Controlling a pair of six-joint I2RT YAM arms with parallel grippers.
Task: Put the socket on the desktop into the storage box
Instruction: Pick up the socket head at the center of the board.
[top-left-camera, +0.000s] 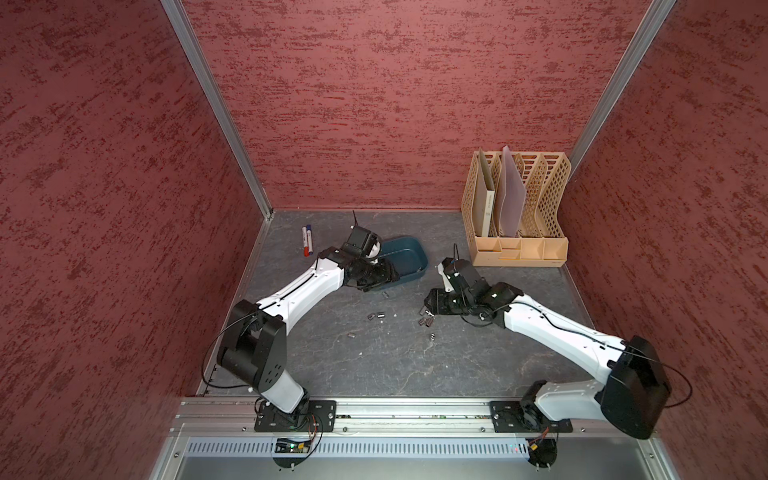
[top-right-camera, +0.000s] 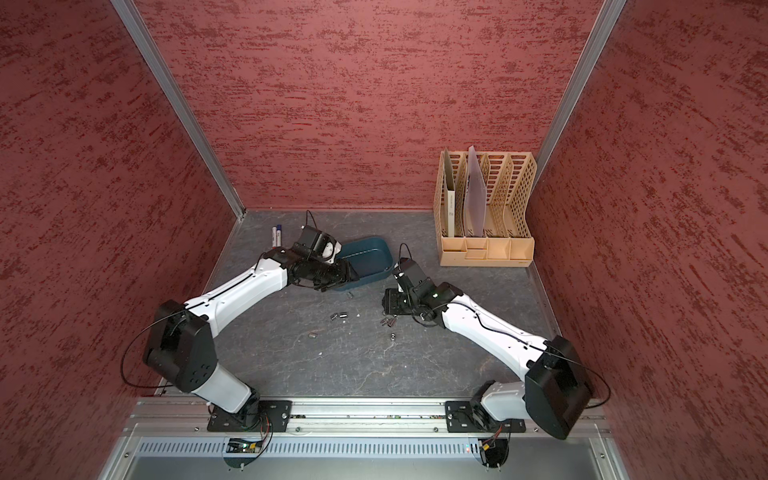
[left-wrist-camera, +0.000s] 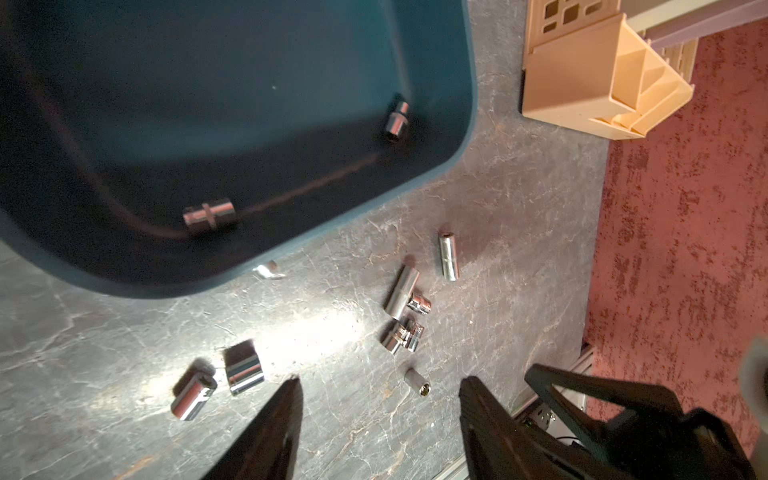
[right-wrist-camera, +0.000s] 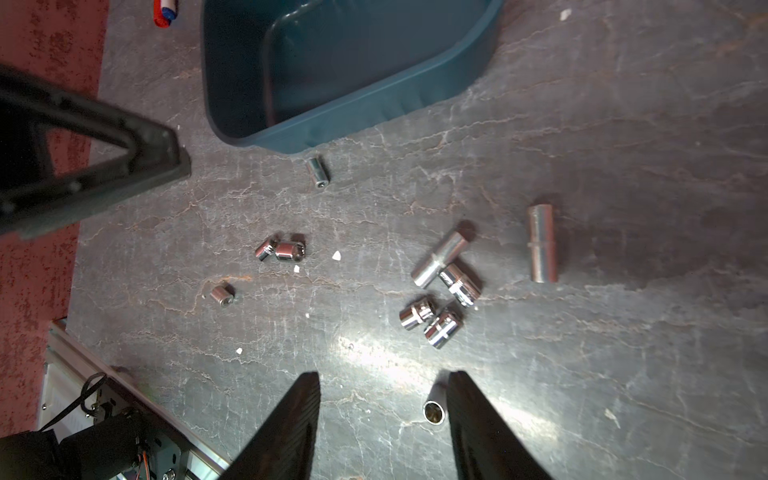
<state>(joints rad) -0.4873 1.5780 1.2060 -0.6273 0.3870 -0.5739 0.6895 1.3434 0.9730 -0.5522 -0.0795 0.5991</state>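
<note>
Nearest the arm bases, chrome sockets (top-left-camera: 376, 316) lie scattered on the grey counter (top-left-camera: 374, 365). Over a cluster of them the right end effector (right-wrist-camera: 383, 374) hangs released. Between its parted jaws a small upright socket (right-wrist-camera: 434, 411) stands just beside one finger, not gripped. Farther on, the left end effector (left-wrist-camera: 381, 379) is released and empty at the near end of the teal storage box (top-left-camera: 409, 255), where two sockets (left-wrist-camera: 210, 216) lie inside. Beyond are two markers (top-left-camera: 306, 241) and a beige file rack (top-left-camera: 519, 249).
</note>
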